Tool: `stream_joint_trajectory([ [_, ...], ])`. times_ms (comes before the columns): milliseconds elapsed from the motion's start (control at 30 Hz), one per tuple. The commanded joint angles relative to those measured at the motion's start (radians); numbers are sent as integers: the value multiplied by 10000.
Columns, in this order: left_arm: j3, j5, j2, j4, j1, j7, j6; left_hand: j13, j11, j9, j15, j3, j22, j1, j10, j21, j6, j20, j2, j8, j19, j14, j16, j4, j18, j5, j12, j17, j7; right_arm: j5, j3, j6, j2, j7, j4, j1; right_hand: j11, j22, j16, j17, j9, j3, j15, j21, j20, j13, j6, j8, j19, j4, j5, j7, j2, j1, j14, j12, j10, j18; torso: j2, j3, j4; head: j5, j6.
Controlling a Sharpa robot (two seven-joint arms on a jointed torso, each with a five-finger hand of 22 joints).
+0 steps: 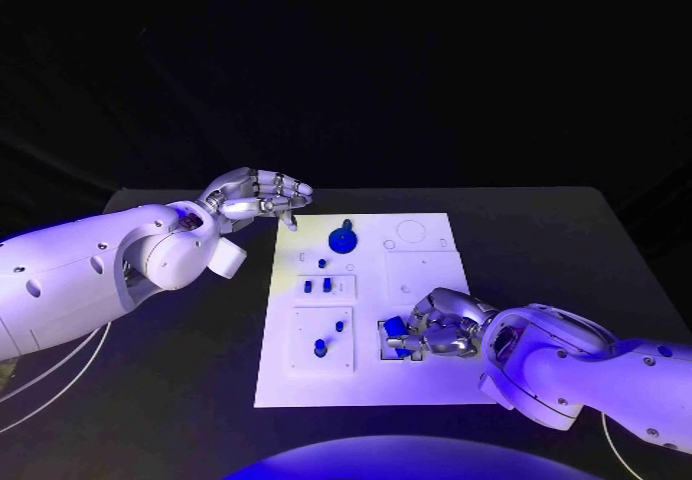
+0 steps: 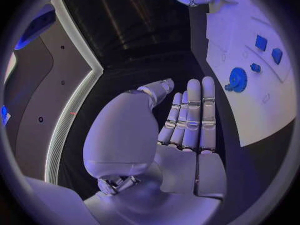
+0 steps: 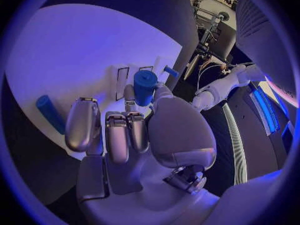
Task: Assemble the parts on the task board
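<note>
Head view: task board (image 1: 433, 385) carries about seven blue parts (image 1: 343, 240) | right hand (image 1: 433, 330) grips one blue part (image 3: 144, 86) | left hand (image 1: 260, 198) holds nothing, fingers bent and together.

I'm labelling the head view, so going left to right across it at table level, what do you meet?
Left hand, hovering past the board's far left corner → task board → round blue part near its far edge → right hand, holding a blue part over the board's near right area.
</note>
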Motion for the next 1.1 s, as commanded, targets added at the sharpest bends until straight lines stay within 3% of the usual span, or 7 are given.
stream_joint_trajectory([
  [33,6,35,5,15,5,37,157,-15,-12,-9,2,-24,-13,-84,-67,-66,-72,5,4,55,-54,-96,36,61,131,32,47,-9,396,-71,-13,42,26,-102,20,-27,-85,948,41,2510,20,-63,-85,-42,-84,2069,593,63,-4,-23,-3,-581,-5,-15,1019,1,716,-160,1,-5,6,18,-7],
  [400,6,35,-26,30,5,24,158,-15,-12,-9,2,-24,-13,-84,-67,-66,-72,5,4,55,-54,-96,36,61,131,32,47,-9,396,-209,-12,-62,104,-152,-54,-31,-94,965,41,2508,33,-120,-97,-13,-94,2069,593,86,5,-7,-7,-588,-38,-1,1019,-2,716,-166,3,-4,0,47,-12],
  [567,6,35,-46,38,5,18,149,-15,-12,-9,2,-24,-13,-84,-67,-66,-72,5,4,55,-54,-96,36,61,131,32,47,-9,396,-256,-11,45,175,-159,-94,-31,-98,966,39,2502,72,-494,-103,-53,-108,2048,576,157,-1,16,-14,-590,-98,-378,1017,-40,703,-164,0,-5,-4,57,-20],
  [933,6,35,-83,55,5,8,129,-20,-10,-15,2,-17,-24,-86,-98,-80,-100,9,-7,73,-54,-105,47,69,135,33,72,-8,398,-574,-11,-326,194,-318,-177,-31,-90,965,33,2483,128,-1018,-98,-124,-106,1984,514,256,-11,42,44,-582,-573,-741,1013,-140,659,-158,-1,1,-7,78,-21],
  [1100,6,35,-93,66,5,3,125,-21,-11,-16,1,-11,-25,-76,-105,-82,-106,8,-9,78,-53,-108,50,64,136,34,79,-8,397,-714,-11,-391,211,-370,-229,-31,-86,984,39,2508,152,-1130,-95,-116,-103,1981,488,304,1,59,116,-578,-1004,-1039,1018,-157,654,-162,3,5,0,77,-13],
])
